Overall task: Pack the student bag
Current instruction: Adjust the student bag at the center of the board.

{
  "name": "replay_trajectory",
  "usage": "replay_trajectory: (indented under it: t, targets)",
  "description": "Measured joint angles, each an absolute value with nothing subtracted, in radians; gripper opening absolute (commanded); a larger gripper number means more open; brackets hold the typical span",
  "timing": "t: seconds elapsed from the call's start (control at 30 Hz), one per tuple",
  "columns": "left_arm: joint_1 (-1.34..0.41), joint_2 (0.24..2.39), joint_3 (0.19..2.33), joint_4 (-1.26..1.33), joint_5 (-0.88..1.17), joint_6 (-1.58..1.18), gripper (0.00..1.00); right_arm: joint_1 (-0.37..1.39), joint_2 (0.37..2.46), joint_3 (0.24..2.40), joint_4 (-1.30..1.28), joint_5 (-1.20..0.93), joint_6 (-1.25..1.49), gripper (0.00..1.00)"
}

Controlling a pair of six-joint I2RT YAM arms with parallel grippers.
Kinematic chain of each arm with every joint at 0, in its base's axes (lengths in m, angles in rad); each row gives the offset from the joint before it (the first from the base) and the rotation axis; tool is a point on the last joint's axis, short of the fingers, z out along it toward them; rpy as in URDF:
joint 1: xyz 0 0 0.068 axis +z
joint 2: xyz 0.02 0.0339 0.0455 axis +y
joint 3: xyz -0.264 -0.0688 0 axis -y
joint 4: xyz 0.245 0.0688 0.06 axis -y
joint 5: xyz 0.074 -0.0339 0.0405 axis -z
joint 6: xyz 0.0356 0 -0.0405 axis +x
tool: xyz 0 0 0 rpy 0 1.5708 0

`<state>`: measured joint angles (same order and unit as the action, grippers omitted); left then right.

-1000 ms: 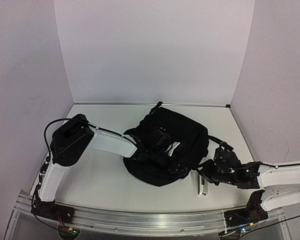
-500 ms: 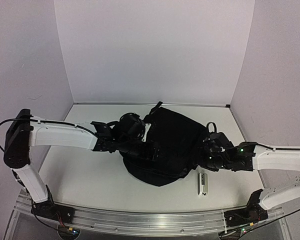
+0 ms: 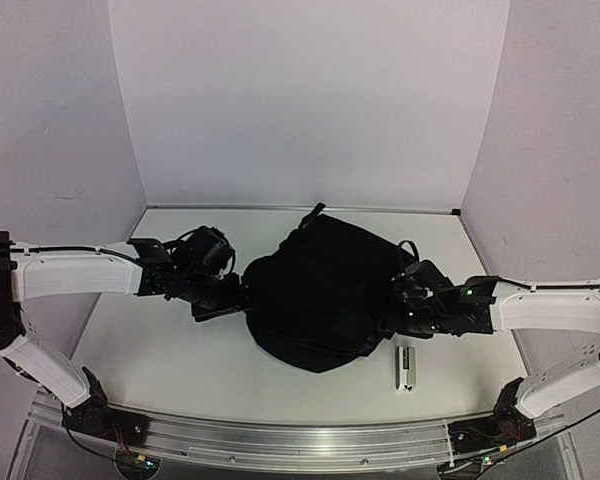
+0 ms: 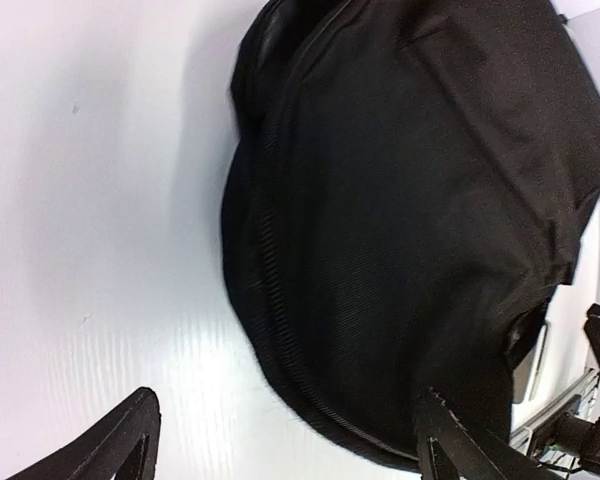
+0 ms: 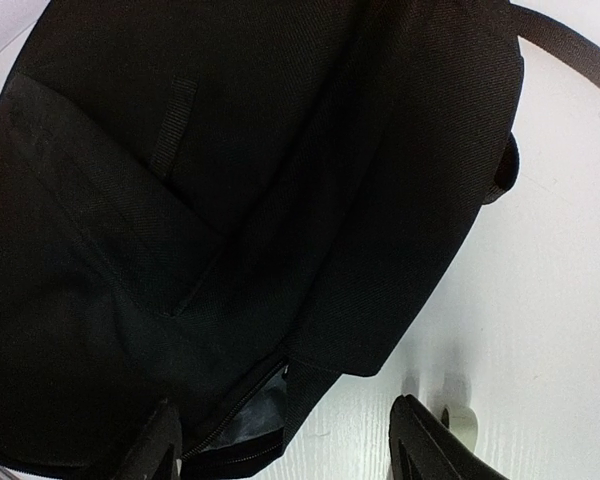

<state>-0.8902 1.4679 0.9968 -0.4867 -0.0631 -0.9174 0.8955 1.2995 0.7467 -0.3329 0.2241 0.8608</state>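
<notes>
The white worktop (image 3: pixel 170 350) carries the black student bag (image 3: pixel 325 290), which lies flat near the middle, a little toward the right edge, with a strap loop pointing at the back edge. The left gripper (image 3: pixel 225 303) sits at the bag's left side, fingers spread wide, holding nothing. The right gripper (image 3: pixel 395 312) sits at the bag's right side, likewise spread wide and empty. A small slim white thing (image 3: pixel 406 368) lies just beside the bag, toward the front edge.

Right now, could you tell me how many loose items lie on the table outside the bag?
1: a small pale item beside the bag's near right edge, close to the right gripper. Others may be hidden under or inside the bag.
</notes>
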Motion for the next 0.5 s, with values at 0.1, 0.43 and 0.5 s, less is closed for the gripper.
replay_trajectory:
  t: [0.1,0.43,0.5]
  targets:
    - [-0.89,1.479,0.978,-0.484,-0.042,-0.942,0.74,0.896,1.298,0.747,-0.335,0.224,0.859,0.68]
    - [-0.89,1.563,0.976,-0.381,0.049,-0.965,0.24,0.896,1.25,0.743,-0.339,0.23,0.86,0.68]
    - [-0.89,1.563,0.981,-0.375,0.053,-0.961,0.21,0.896,1.241,0.738,-0.339,0.231,0.861,0.68]
